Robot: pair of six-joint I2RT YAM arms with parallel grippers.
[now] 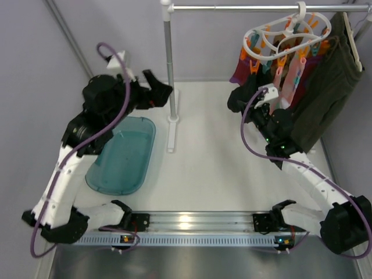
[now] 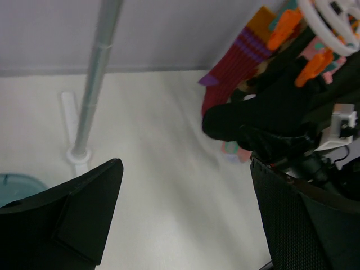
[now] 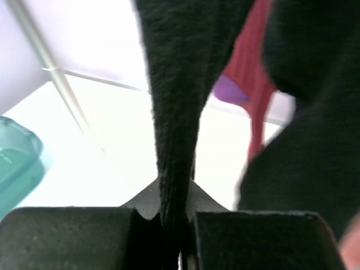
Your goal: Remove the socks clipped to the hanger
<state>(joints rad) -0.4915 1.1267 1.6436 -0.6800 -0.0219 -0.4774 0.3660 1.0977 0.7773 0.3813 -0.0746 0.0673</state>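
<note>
Right pincer: pressed together on the lower end of the black sock, at the bottom centre of the wrist view. Only a thin fold of cloth sits between the pads.
Left pincer: spread wide and holding nothing, in the upper left of the overhead view. It is beside the pole and above the teal tub.
Socks: bunched under the hanger, which hooks onto the rail in the upper right of the overhead view. The black sock is on the left of the bunch, with the maroon sock close beside it.
Risk, slipping: the pinch takes just a narrow fold of soft knit. A pull could draw the cloth out of the pads while the clip keeps its hold.
Risk, hanger: it hangs only by its hook. A sideways tug would likely swing or tilt the ring, or lift it off the rail, rather than free the sock. A straight downward pull looks safer.
Risk, neighbours: the maroon sock lies so near that it could be dragged along or get twisted among the orange clips.
Risk, garment: the olive garment hangs close beside the right arm and could catch on it.
Unclear: which clip holds the black sock cannot be made out.
</note>
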